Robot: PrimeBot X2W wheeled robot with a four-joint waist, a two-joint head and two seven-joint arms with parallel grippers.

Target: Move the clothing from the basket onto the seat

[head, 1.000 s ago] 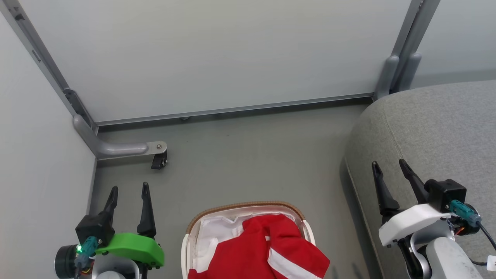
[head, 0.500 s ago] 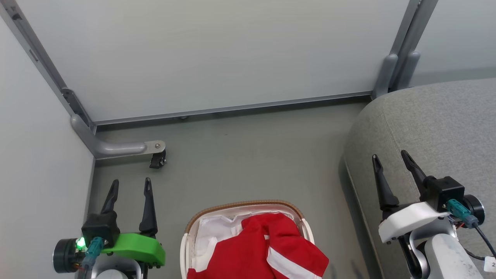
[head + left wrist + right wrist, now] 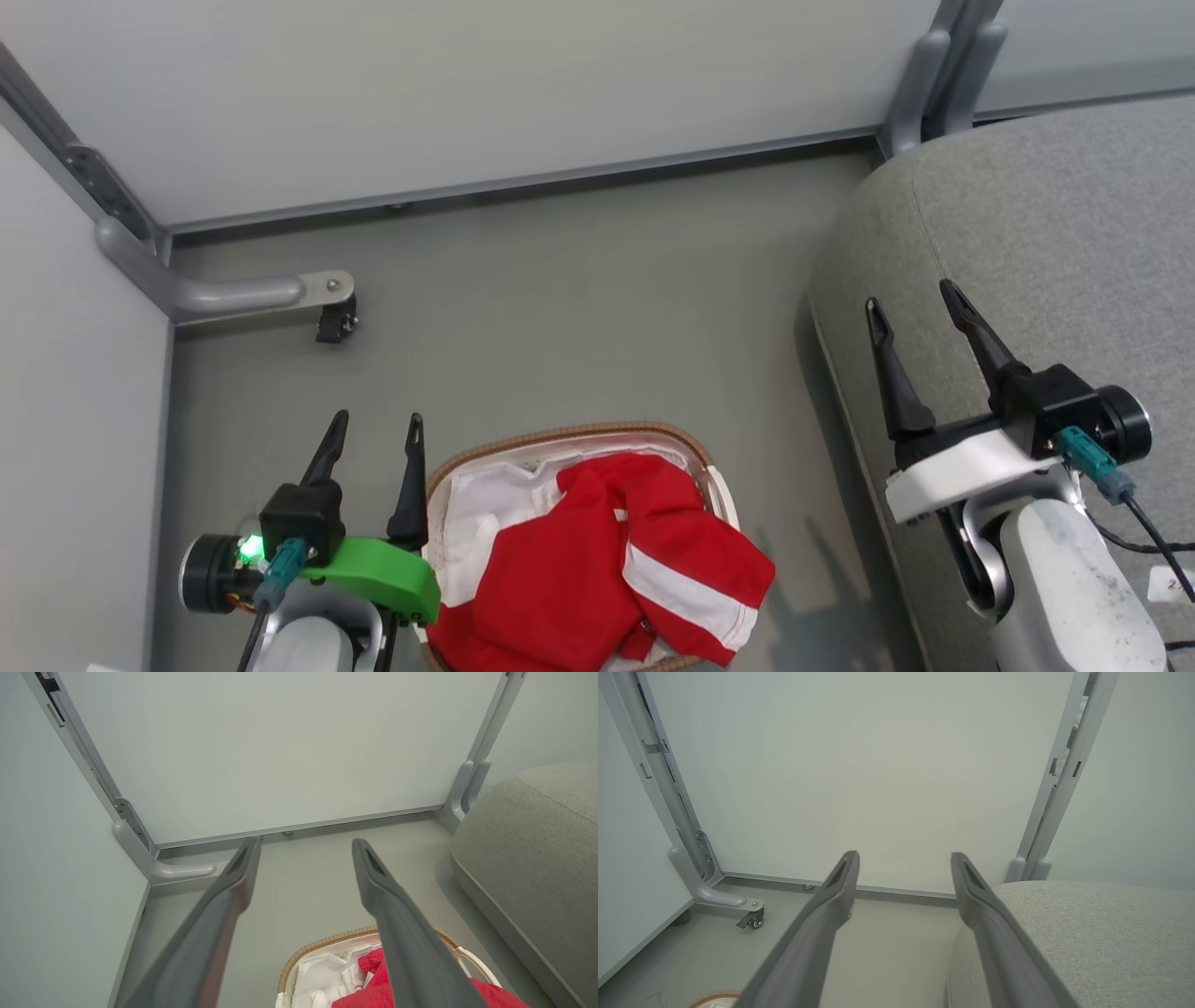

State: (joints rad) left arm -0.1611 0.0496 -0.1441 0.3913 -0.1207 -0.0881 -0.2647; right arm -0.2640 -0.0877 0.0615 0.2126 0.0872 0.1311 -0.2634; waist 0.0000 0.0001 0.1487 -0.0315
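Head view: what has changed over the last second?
The camera tilted down, shifting the whole picture up. The left gripper moved right, toward the basket rim. Nothing was gripped: it and the right gripper stay open and empty. The red striped clothing still lies in the basket, draped over its rim, not on the seat.

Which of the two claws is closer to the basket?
The left gripper, with the green shell: it stands right beside the rim of the basket. The right gripper, white-shelled, hovers at the edge of the seat.
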